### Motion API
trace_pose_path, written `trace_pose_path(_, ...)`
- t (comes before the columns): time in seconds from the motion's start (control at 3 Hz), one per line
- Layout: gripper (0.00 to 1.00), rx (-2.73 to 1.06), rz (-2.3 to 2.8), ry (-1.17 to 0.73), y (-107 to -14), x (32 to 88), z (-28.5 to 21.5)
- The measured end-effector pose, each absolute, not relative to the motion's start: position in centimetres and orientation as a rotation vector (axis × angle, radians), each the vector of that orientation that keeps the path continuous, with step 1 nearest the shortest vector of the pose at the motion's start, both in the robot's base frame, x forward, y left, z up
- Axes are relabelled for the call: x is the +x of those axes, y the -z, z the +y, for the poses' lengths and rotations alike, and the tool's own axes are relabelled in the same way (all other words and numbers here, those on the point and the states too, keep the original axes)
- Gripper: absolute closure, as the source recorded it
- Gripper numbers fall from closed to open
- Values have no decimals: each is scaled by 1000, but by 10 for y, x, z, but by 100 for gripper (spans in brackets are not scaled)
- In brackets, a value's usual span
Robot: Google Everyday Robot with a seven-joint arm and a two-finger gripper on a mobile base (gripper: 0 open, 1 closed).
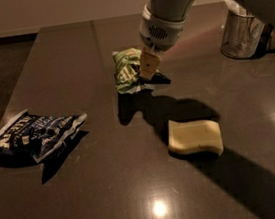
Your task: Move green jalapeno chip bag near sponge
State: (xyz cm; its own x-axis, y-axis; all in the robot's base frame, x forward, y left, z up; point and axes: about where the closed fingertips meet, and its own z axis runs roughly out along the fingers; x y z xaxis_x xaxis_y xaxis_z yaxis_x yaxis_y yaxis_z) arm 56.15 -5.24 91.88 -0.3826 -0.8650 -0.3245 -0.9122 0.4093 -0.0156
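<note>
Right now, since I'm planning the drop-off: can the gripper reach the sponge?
Probably yes. The gripper, shut on the green jalapeno chip bag, has only open tabletop between it and the sponge; the dark blue chip bag lies far aside.

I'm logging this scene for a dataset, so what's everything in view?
green jalapeno chip bag: one, green with white lettering, back centre, held in the gripper
sponge: one, pale yellow, flat on the table, front right of the bag
blue chip bag: one, dark blue, left side
metal can: one, silvery, back right
table: one, dark and glossy
gripper: one, shut on the green bag's right edge
arm: one, white, from upper right
</note>
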Motion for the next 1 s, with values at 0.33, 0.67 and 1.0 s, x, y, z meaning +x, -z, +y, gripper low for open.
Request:
trace_pose_path(0.33,82,-1586,2392,-221,-928,536,-66)
trace_pose_path(0.67,58,-1593,2408,-221,-932,516,-79)
trace_pose_path(1.0,35,-1577,2431,-234,-933,498,-93)
